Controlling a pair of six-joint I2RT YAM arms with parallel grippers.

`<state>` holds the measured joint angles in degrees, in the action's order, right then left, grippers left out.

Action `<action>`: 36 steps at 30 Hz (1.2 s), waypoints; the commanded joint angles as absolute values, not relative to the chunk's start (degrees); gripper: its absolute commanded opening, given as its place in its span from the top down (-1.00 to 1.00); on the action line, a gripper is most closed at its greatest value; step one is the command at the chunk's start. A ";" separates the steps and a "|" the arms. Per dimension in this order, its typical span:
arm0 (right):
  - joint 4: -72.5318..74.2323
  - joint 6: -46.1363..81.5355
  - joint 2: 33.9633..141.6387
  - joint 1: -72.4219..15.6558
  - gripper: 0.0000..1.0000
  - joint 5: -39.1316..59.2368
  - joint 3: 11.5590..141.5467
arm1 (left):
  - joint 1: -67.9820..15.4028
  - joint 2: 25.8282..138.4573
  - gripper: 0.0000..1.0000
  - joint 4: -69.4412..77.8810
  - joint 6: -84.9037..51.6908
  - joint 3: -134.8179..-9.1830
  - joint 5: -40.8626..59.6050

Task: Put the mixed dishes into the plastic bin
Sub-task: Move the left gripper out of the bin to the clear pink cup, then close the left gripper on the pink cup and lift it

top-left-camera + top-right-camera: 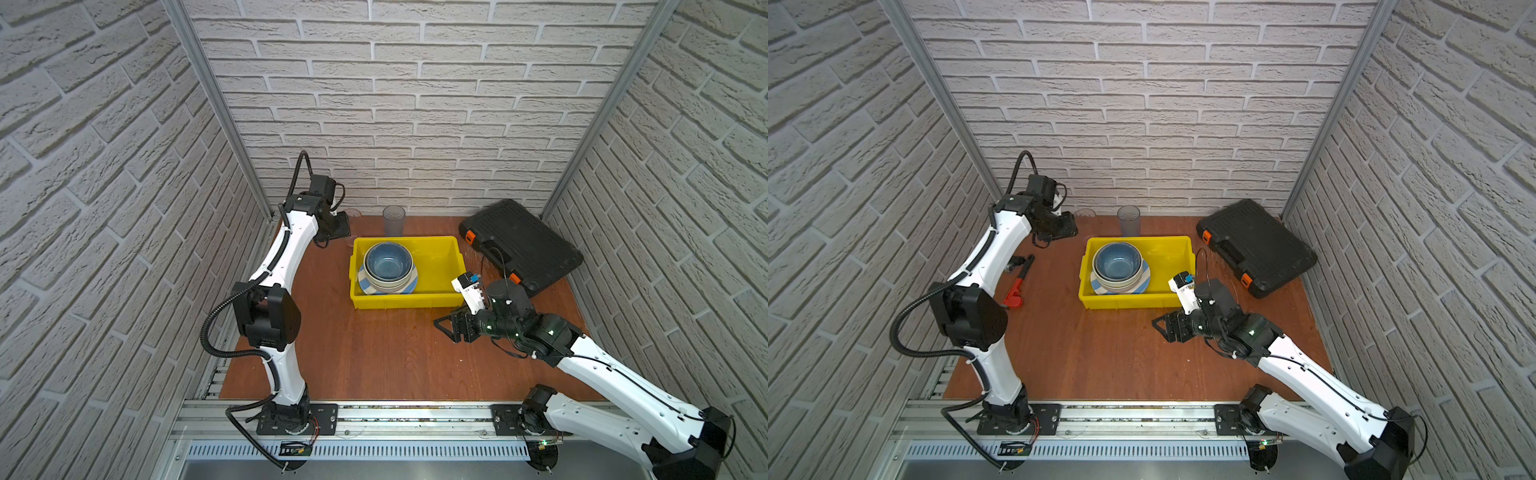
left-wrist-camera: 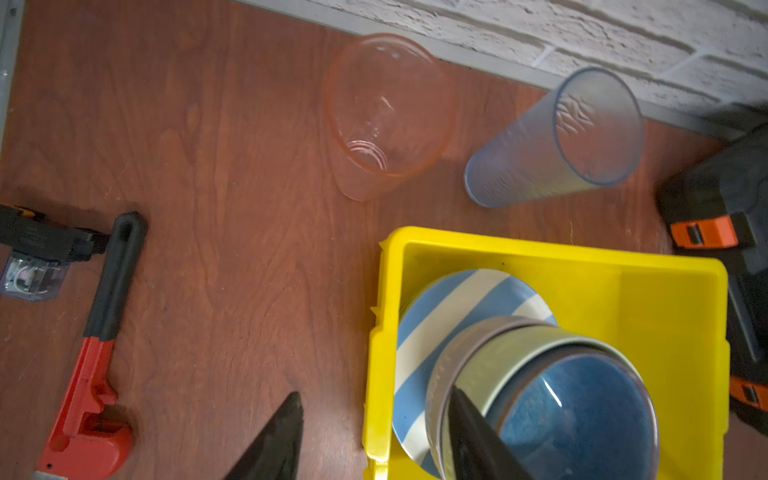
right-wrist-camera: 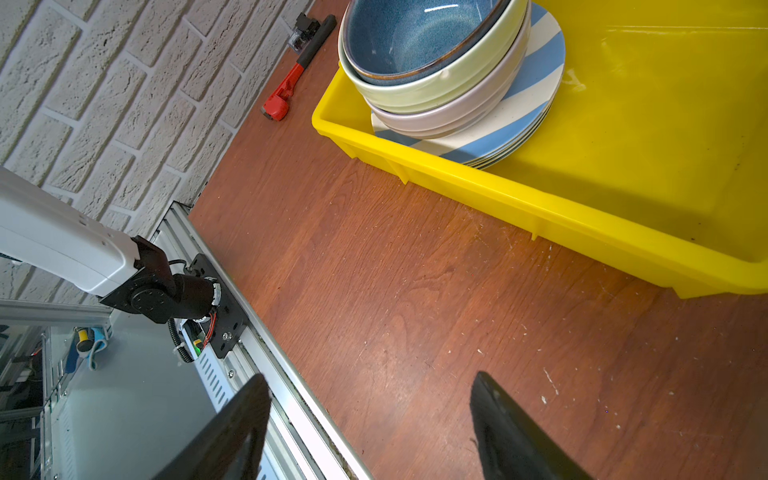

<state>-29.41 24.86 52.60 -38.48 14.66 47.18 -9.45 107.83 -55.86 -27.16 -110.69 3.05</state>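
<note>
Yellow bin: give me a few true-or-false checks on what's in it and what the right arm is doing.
The blue bowl is the topmost dish in the yellow bin. True.
Both tumblers are in the bin. False: the pinkish tumbler and the bluish tumbler stand on the table behind it.
The right gripper holds a plate. False: its fingers are apart and empty, over bare table.
A red wrench lies on the table outside the bin. True.
</note>
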 commanded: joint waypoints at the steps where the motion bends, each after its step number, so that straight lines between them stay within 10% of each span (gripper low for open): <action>1: -29.04 23.98 51.94 -38.95 -0.54 14.26 48.29 | -6.72 110.05 -0.22 -49.26 -30.03 -110.42 5.19; 36: -30.78 21.78 51.11 -38.94 -0.61 13.64 47.93 | -3.16 126.67 -0.11 -35.87 -49.29 -118.63 13.69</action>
